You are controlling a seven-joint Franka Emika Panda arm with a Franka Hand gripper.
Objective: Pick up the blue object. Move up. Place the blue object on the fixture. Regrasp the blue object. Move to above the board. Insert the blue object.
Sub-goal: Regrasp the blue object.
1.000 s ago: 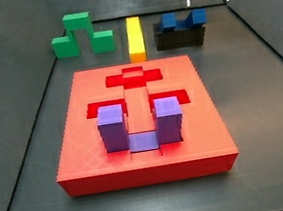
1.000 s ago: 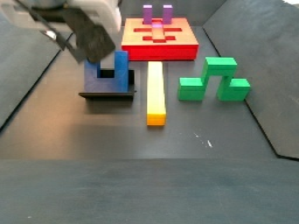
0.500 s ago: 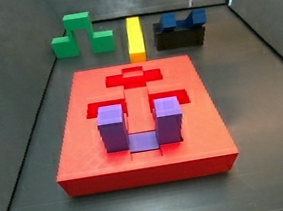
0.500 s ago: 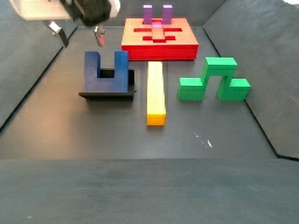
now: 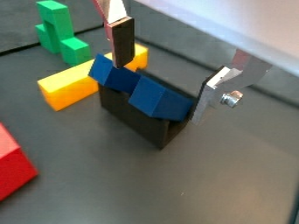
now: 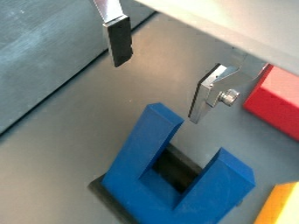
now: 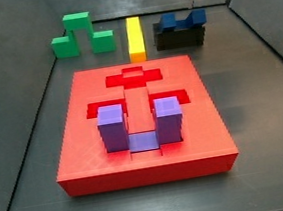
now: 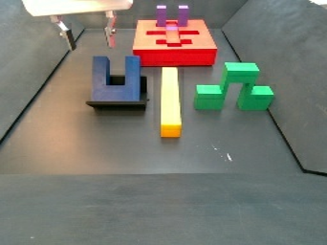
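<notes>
Dark grey bench [image 8: 153, 191] with raised side walls carries everything, and most of it sits toward one end. The blue object [image 8: 115, 78] stands on the fixture [image 8: 118, 101] with its two prongs pointing up — in a wrist view [image 6: 176, 172] the slot between the prongs is plainly open and nothing grips it. Just beside the fixture lies a long yellow bar [image 8: 169, 100], and past the bar, toward the opposite side wall, sits a green stepped block [image 8: 234, 85].

Overhead, the gripper [image 6: 163, 68] hangs clear above the blue object with its fingers [image 5: 121, 40] spread wide and nothing between them; in a side view only the finger tips [image 8: 64, 34] show at the top edge, near the bench's side wall.

Farther along the bench lies the board [image 7: 140, 123], large and red, with a cross-shaped recess [image 7: 133, 76] at the end nearer the fixture. A purple U-shaped block [image 7: 141, 126] stands in the board at its other end, prongs up. Board and fixture are well apart from each other.
</notes>
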